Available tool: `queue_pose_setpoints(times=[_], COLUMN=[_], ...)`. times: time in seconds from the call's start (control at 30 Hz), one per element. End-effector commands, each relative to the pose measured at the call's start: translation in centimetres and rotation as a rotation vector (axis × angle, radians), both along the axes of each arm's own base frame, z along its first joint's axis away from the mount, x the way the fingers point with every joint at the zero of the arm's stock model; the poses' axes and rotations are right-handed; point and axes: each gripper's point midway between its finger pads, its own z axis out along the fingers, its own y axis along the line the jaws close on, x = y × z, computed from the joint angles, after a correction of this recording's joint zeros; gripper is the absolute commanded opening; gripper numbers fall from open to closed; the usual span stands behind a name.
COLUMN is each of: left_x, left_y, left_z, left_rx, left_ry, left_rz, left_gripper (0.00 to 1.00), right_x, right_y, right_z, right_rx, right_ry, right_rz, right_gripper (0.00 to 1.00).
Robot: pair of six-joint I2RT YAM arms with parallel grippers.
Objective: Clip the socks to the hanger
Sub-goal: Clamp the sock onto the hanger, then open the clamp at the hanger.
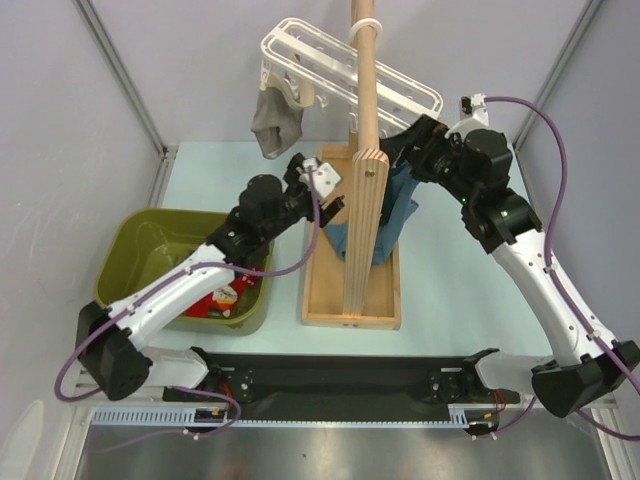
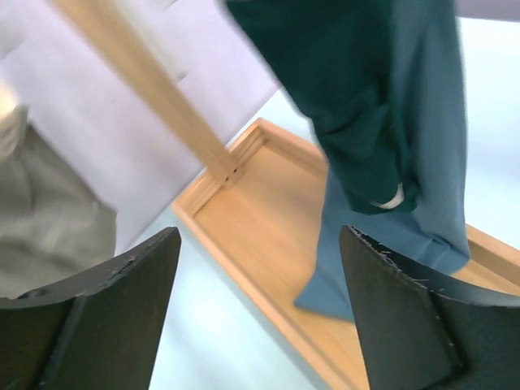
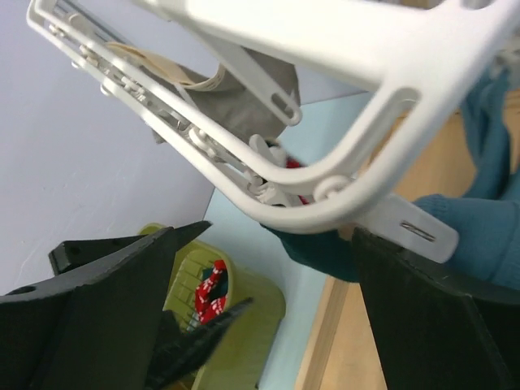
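The white slatted hanger [image 1: 350, 65] hangs on the wooden pole, its frame [image 3: 325, 49] close above my right gripper [image 3: 268, 309], which is open with nothing between its fingers. A dark teal sock [image 2: 357, 106] hangs from the hanger in front of a longer blue garment [image 2: 435, 162]; its top [image 3: 325, 248] shows just under the hanger's rim. To the left of that sock, my left gripper [image 2: 260, 309] is open and empty. A red patterned sock [image 1: 222, 298] lies in the green bin, also seen in the right wrist view [image 3: 210, 296].
The wooden pole [image 1: 365, 150] rises from a wooden base tray [image 1: 350, 290] between both arms. A grey-beige sock [image 1: 275, 120] hangs at the hanger's left end. The olive-green bin [image 1: 150, 245] stands at the left. White clip pegs [image 3: 268, 154] dangle under the hanger.
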Motion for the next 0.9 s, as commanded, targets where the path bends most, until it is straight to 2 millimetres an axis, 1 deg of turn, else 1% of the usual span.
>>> queue_pose_setpoints(times=[0.0,0.03,0.07,0.1,0.13,0.17,0.2,0.23,0.27,0.3,0.33,0.37,0.4,0.43,0.47,0.5,0.53,0.57,0.6,0.63,0.67,0.7,0.73,0.77,0.83,0.87], left_x=[-1.4,-1.8,-2.1,-2.5,-2.9,-3.5,-3.7,-4.0,-4.4,-4.5,-5.0,-5.2,-4.7,-4.5,-4.1,-3.7,-2.3,-2.1,-1.3,-0.7,-1.1,-0.7,0.0,0.7,1.4,1.8], left_y=[2.9,3.3,4.5,4.7,4.8,4.9,4.9,4.8,4.4,3.9,3.4,2.9,2.1,1.7,1.3,1.0,0.5,0.0,0.0,-0.5,-1.3,-1.6,-1.4,-1.9,-1.8,-1.9], left_z=[3.6,3.6,4.2,4.3,4.5,5.1,5.4,5.9,6.8,7.1,7.8,9.1,8.9,9.1,10.4,10.5,9.9,10.9,11.1,10.7,11.3,11.3,11.5,11.2,10.8,11.2], left_rx=[-0.176,-0.221,-0.254,-0.28,-0.32,-0.345,-0.365,-0.409,-0.447,-0.467,-0.501,-0.53,-0.538,-0.558,-0.571,-0.568,-0.563,-0.569,-0.543,-0.53,-0.537,-0.534,-0.55,-0.541,-0.546,-0.568], left_ry=[0.002,0.04,0.046,0.066,0.103,0.114,0.125,0.151,0.151,0.158,0.177,0.153,0.174,0.192,0.17,0.167,0.174,0.145,0.081,0.059,0.02,0.003,-0.01,-0.035,-0.062,-0.096], left_rz=[0.012,0.012,0.013,0.001,-0.01,-0.044,-0.057,-0.065,-0.099,-0.126,-0.165,-0.206,-0.222,-0.235,-0.248,-0.251,-0.214,-0.201,-0.15,-0.124,-0.133,-0.119,-0.077,-0.068,-0.034,-0.031], left_gripper=[0.83,0.8,0.79,0.76,0.71,0.68,0.64,0.57,0.55,0.54,0.51,0.5,0.49,0.48,0.46,0.45,0.43,0.44,0.45,0.52,0.54,0.55,0.57,0.57,0.57,0.56], right_x=[-1.0,-1.2,-1.3,-1.6,-2.0,-2.2,-2.8,-3.1,-3.7,-4.1,-4.3,-4.4,-4.6,-4.7,-4.8,-4.7,-4.6,-4.5,-4.4,-4.3,-4.4,-4.3,-4.2,-4.2,-4.3,-4.4], right_y=[-1.1,-1.6,-1.8,-1.7,-1.9,-1.8,-1.4,-1.1,-1.0,-0.7,-0.7,-0.8,-0.9,-0.9,-0.9,-1.0,-1.1,-1.1,-1.0,-1.1,-0.9,-0.9,-0.7,-0.6,-0.5,-0.6], right_z=[0.8,1.0,0.8,0.8,1.3,1.0,1.3,1.6,2.0,2.4,2.6,2.9,3.4,3.6,3.7,3.8,3.8,3.9,4.0,4.1,4.3,4.6,4.7,5.0,5.2,5.5], right_rx=[-0.019,-0.021,-0.029,-0.039,-0.035,-0.037,-0.03,-0.025,-0.021,-0.012,0.002,0.011,0.022,0.034,0.041,0.044,0.048,0.055,0.06,0.066,0.074,0.079,0.081,0.083,0.08,0.078], right_ry=[-0.041,-0.052,-0.053,-0.064,-0.082,-0.082,-0.094,-0.106,-0.121,-0.136,-0.132,-0.132,-0.138,-0.136,-0.139,-0.14,-0.138,-0.135,-0.137,-0.14,-0.144,-0.156,-0.159,-0.166,-0.173,-0.183], right_rz=[0.017,0.011,0.012,0.029,0.038,0.051,0.087,0.108,0.126,0.153,0.151,0.149,0.146,0.144,0.139,0.125,0.121,0.111,0.113,0.11,0.117,0.119,0.126,0.131,0.142,0.142], right_gripper=[0.94,0.9,0.87,0.82,0.77,0.75,0.73,0.68,0.66,0.63,0.53,0.46,0.41,0.34,0.34,0.34,0.34,0.34,0.36,0.37,0.38,0.38,0.39,0.39,0.39,0.39])
